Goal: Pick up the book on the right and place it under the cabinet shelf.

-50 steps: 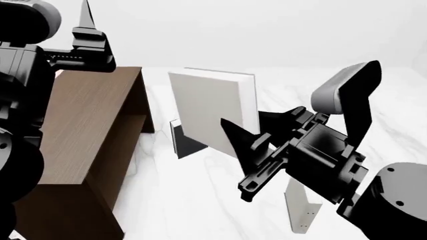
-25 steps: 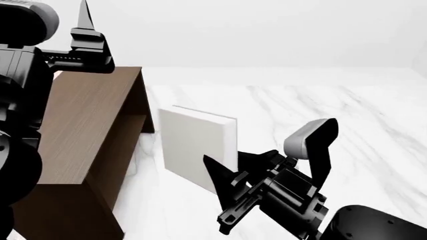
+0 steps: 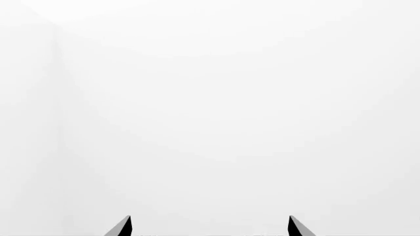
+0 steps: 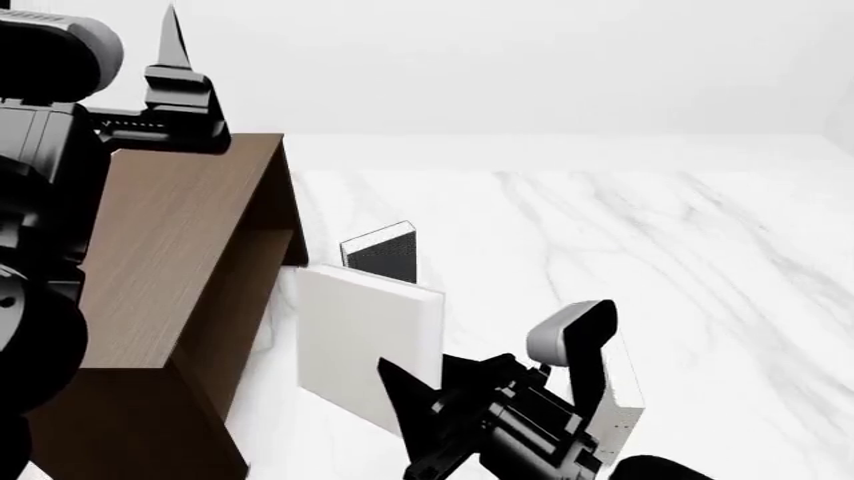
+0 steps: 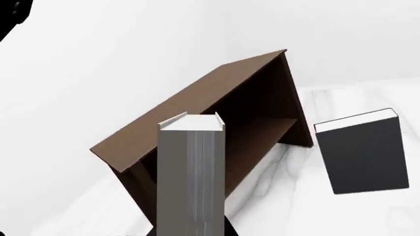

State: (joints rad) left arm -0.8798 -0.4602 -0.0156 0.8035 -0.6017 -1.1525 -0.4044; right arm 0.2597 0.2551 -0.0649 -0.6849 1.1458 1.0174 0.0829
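Observation:
My right gripper [image 4: 430, 398] is shut on the off-white book [image 4: 363, 345] and holds it upright just off the table, close to the open side of the dark brown cabinet shelf [image 4: 174, 260]. In the right wrist view the book [image 5: 192, 167] shows edge-on between the jaws of the right gripper [image 5: 190, 230]. Behind it stands the cabinet shelf [image 5: 210, 93], open side facing the camera, with its inner board [image 5: 259, 137]. My left gripper [image 4: 171, 45] is raised above the cabinet's far corner. In its own view the left gripper [image 3: 208, 228] is open and holds nothing.
A black-covered book [image 4: 384, 252] stands on the white marble table [image 4: 641, 240] behind the held book and near the cabinet; it also shows in the right wrist view [image 5: 364, 152]. A pale grey book [image 4: 617, 395] with tiny dots stands behind my right arm.
My right arm has carried the off-white book down and to the left, toward the cabinet's open side. The black book and the pale grey book show again. The left arm has not moved.

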